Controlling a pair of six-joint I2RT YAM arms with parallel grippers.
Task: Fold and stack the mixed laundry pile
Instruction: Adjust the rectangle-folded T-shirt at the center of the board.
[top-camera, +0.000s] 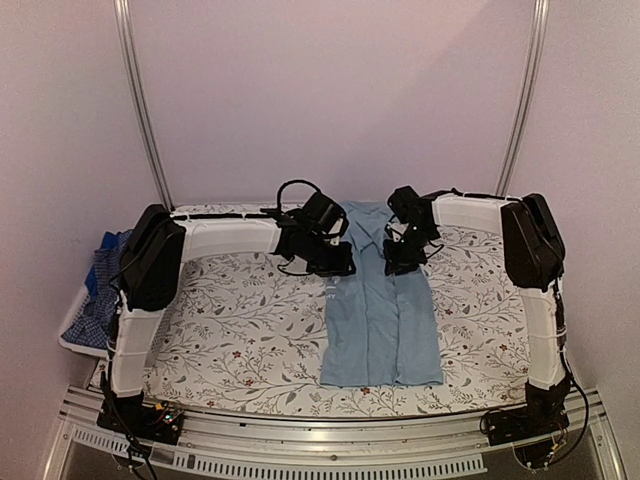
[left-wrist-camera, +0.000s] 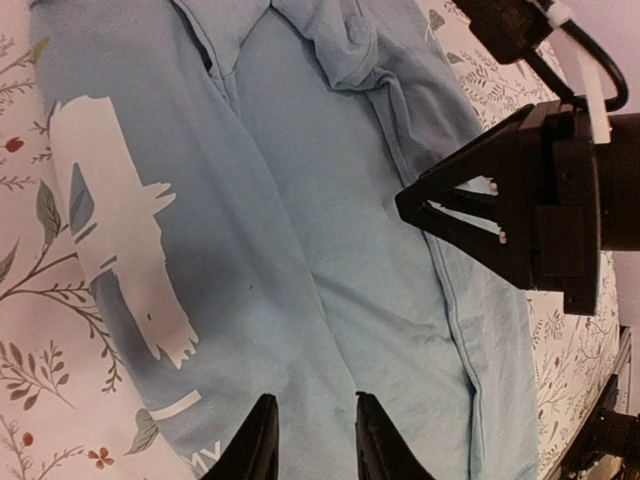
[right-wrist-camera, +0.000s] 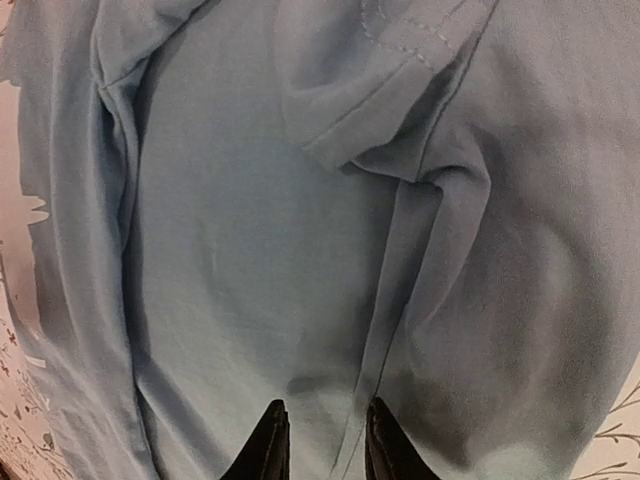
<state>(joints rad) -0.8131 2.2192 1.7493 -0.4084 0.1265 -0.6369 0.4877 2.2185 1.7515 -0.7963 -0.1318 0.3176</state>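
- While both my grippers hang over the middle part of the shirt (top-camera: 380, 310), the step in hand looks like its crosswise fold.
- The shirt lies as a long strip right of the middle of the bench (top-camera: 240, 330), running from the far edge toward the near edge, sides folded in.
- My left gripper (left-wrist-camera: 315, 440) is slightly parted over flat cloth, with nothing in it.
- My right gripper (right-wrist-camera: 320, 440) straddles a raised seam (right-wrist-camera: 385, 300); I cannot tell whether it pinches.
- Next, I judge, each gripper must pinch a far corner and carry it evenly to the near hem.
- The rest of the pile (top-camera: 100, 290) sits in the basket (top-camera: 72, 335) off the bench's left edge.
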